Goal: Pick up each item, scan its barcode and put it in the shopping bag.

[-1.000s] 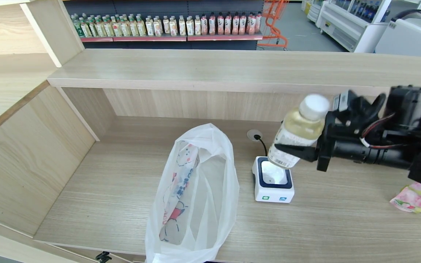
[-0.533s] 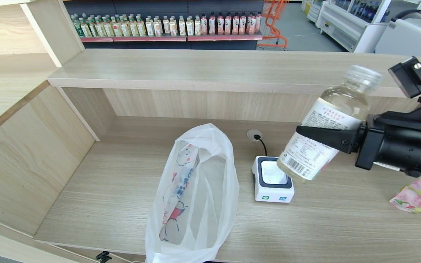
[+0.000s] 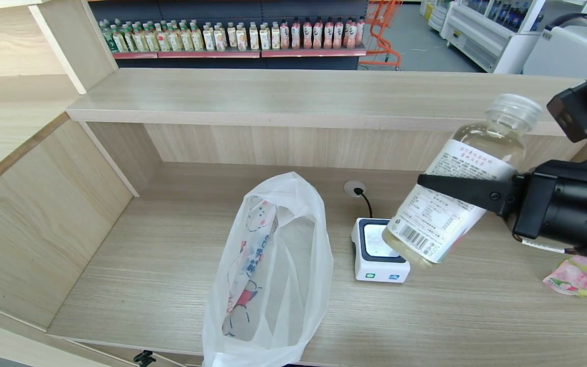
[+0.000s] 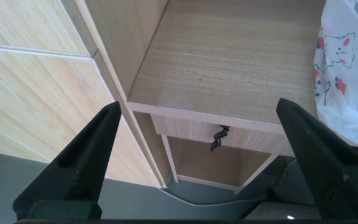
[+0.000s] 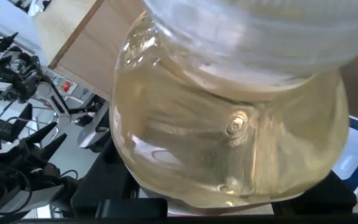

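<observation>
The right pincer [image 3: 433,191] is clamped around a clear bottle [image 3: 438,221] of pale yellowish drink, gripping it about mid-label. The bottle is tilted, cap up and away, with its base end low and the barcode facing the front. It hangs in the air, its base right above the near right corner of the little white scanner [image 3: 377,255]. Up close, from the wrist, the bottle [image 5: 229,124] is mostly liquid and glare.

The scanner sits on the light wood surface [image 3: 171,255], its cable running back to a round grommet [image 3: 355,188]. Just beside it, on the robot's left, stands the white shopping bag [image 3: 273,275], mouth open (the cartoon print is on the bag itself). A pink pouch [image 3: 581,275] lies at the far right of the surface.

The left pincer [image 4: 197,106] is spread wide, holding nothing, out by the surface's near edge.

Behind the raised wooden ledge [image 3: 298,97] it's a shop: a shelf of drink bottles [image 3: 232,38], an orange cart [image 3: 382,30] and white chiller cabinets [image 3: 487,30].
</observation>
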{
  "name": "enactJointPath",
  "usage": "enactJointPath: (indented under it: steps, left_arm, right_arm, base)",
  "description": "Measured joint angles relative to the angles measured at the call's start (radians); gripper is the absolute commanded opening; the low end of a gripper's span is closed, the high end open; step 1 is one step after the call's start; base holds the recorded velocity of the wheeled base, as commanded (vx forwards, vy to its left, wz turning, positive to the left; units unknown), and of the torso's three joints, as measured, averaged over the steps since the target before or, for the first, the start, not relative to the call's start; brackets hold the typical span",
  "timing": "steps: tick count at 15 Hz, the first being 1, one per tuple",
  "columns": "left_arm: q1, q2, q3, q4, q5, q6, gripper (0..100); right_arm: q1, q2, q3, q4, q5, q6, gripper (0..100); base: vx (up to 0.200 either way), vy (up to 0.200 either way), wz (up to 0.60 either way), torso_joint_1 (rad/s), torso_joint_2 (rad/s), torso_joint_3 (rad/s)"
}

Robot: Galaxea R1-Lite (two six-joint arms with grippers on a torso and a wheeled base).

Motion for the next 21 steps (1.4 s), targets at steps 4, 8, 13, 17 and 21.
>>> enactJointPath:
  steps: [4, 8, 13, 17, 21]
  left_arm:
    - [0.000, 0.000, 0.000, 0.000, 0.000, 0.000, 100]
    - [0.000, 0.000, 0.000, 0.000, 0.000, -0.001, 100]
    - [-0.001, 0.000, 0.000, 0.000, 0.000, 0.000, 100]
    - [-0.002, 0.000, 0.000, 0.000, 0.000, 0.000, 100]
    - [0.000, 0.000, 0.000, 0.000, 0.000, 0.000, 100]
  right_arm:
    - [0.068, 0.050, -0.011, -0.002, -0.002, 0.032, 0]
    - [0.100, 0.141, -0.019, -0.048, -0.004, 0.029, 0]
    - [0.111, 0.201, -0.019, -0.066, -0.035, 0.029, 0]
    - [0.110, 0.231, -0.019, -0.080, -0.040, 0.029, 0]
    - [0.103, 0.294, -0.019, -0.169, -0.084, 0.026, 0]
  base:
    - [0.000, 0.000, 0.00, 0.000, 0.00, 0.000]
    - [-0.100, 0.100, 0.00, 0.001, 0.00, 0.002]
    - [-0.040, 0.040, 0.00, 0.001, 0.00, 0.000]
    - [0.000, 0.000, 0.00, 0.000, 0.00, 0.000]
    - [0.000, 0.000, 0.00, 0.000, 0.00, 0.000]
